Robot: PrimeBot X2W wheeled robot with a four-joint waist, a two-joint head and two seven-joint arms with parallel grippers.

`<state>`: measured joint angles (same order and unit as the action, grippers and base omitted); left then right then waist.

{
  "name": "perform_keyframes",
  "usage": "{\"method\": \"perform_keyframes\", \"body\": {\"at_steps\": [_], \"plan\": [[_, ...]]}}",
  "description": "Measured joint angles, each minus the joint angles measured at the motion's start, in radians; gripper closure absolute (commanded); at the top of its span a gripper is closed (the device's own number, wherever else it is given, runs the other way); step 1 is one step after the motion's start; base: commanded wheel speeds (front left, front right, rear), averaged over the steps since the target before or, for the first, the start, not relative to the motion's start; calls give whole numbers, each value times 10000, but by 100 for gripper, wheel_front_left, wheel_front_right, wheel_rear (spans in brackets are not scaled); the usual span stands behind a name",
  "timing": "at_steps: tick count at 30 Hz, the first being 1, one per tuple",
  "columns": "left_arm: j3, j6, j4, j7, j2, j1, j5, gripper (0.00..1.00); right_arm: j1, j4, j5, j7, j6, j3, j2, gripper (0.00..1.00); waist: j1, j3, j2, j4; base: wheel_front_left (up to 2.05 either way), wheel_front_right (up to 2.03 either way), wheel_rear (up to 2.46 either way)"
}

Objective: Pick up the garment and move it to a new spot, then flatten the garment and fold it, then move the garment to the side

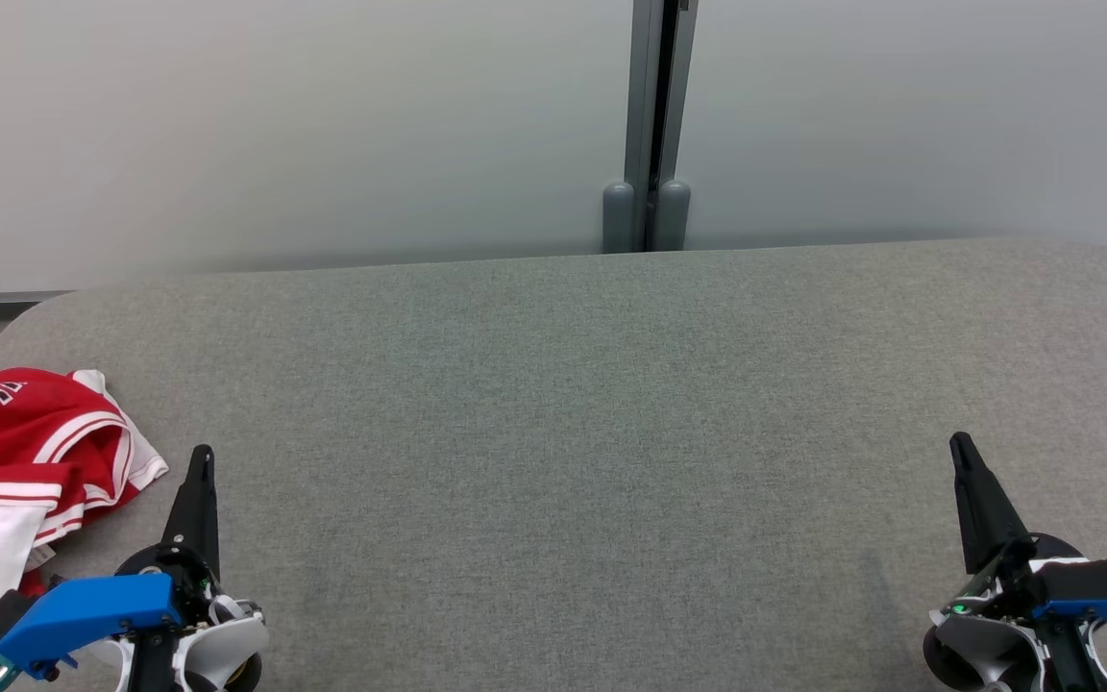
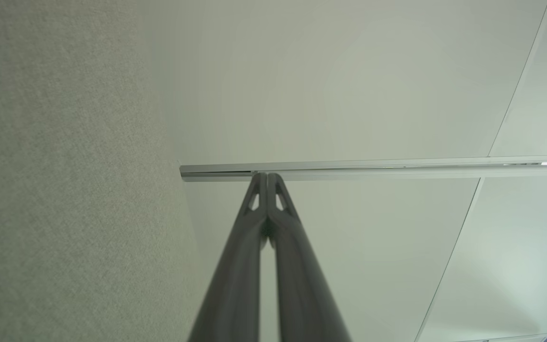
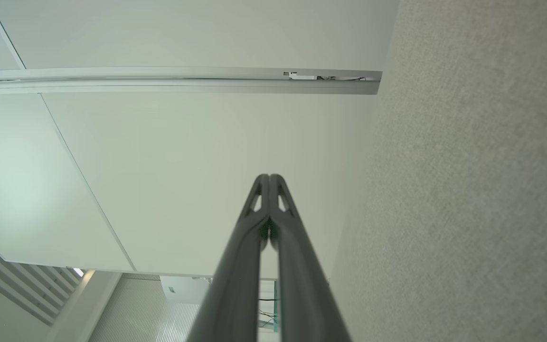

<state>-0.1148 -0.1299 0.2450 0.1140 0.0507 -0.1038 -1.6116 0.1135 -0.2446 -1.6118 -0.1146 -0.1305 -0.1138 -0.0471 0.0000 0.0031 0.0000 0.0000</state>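
Left hand (image 1: pixel 200 459) and right hand (image 1: pixel 960 448) are hovering fully closed, gripping nothing, at the near edge of the worktop (image 1: pixel 553 404). Red-and-white garment (image 1: pixel 25 452) is lying near left, just beside the left hand.

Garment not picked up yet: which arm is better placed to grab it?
Left. The left end effector, shut, sits just beside the crumpled red-and-white garment at the left edge of the table. The right end effector, also shut, is at the far opposite side.
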Motion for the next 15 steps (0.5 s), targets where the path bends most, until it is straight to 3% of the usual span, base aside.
{"method": "perform_keyframes", "body": {"at_steps": [15], "plan": [[0,0,0,0,0,0,0,100,0,0,0,0,0,0,0,100,0,0,0,0,0,0,0]]}}
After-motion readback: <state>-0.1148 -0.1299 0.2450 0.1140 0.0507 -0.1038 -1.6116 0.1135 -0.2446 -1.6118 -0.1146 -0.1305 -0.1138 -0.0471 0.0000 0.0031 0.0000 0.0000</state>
